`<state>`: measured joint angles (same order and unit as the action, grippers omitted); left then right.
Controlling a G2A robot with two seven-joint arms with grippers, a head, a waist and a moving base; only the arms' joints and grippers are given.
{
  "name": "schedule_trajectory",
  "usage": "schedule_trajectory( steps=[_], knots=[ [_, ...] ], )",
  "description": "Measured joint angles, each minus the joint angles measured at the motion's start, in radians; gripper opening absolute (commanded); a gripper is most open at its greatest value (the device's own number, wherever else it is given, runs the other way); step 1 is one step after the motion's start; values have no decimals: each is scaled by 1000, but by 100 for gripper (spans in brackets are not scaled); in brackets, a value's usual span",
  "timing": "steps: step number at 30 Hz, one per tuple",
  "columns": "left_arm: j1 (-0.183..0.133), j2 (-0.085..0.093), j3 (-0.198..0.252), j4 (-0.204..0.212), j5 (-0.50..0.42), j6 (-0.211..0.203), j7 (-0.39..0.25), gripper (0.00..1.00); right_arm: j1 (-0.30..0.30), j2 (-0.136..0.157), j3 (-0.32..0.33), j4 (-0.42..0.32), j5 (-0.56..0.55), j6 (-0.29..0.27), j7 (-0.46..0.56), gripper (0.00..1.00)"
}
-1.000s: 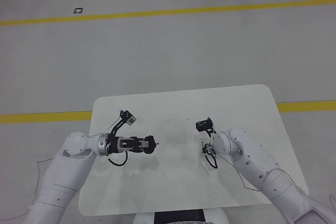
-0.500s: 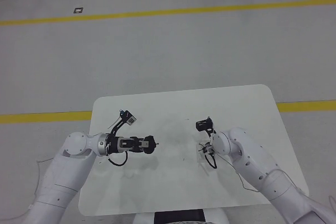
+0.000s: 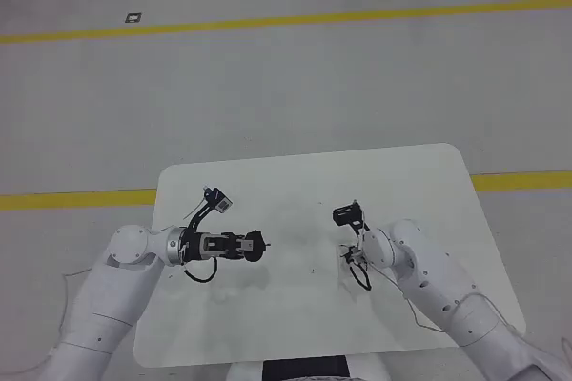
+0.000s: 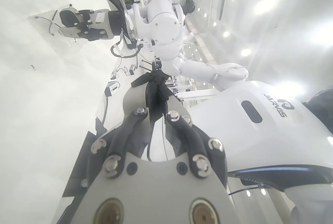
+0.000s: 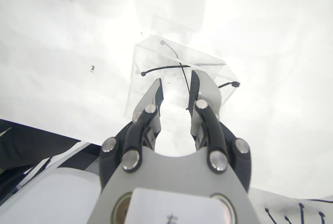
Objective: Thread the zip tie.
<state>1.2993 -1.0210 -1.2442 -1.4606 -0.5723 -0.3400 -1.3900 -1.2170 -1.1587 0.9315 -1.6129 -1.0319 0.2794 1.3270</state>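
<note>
My left gripper hangs over the table's left middle, shut on a black zip tie whose thin end pokes out past the fingertips. My right gripper is open just above a small clear box at the table's right middle. Several black zip ties lie in and across that box; one zip tie crosses its top, and another strap runs beside one fingertip. The left wrist view shows the right gripper over the box.
The white table has rounded corners. More black zip ties lie on a white surface by the right arm's wrist. A small dark speck sits on the tabletop beside the box.
The right arm has stayed almost in place, over the clear box. The left arm has stayed where it was.
</note>
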Motion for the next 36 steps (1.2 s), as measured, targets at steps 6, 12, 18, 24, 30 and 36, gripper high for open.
schedule_trajectory(
  steps=[6, 12, 18, 24, 30, 36],
  knots=[
    [0, 0, 0, 0, 0, 0, 0, 0, 8, -6, -6, 18, 2, -5, -3, 22],
    [0, 0, 0, 0, 0, 0, 0, 0, 17, -11, -15, 35, -2, -8, -1, 21],
    [0, 0, 0, 0, 0, 0, 0, 0, 24, -17, -24, 46, -10, -6, -3, 23],
    [0, 0, 0, 0, 0, 0, 0, 0, 22, -21, -25, 43, -20, -2, -9, 18],
    [0, 0, 0, 0, 0, 0, 0, 0, 15, -22, -17, 37, -32, 4, -10, 18],
    [0, 0, 0, 0, 0, 0, 0, 0, 15, -25, -15, 46, -35, 3, -6, 16]
  ],
)
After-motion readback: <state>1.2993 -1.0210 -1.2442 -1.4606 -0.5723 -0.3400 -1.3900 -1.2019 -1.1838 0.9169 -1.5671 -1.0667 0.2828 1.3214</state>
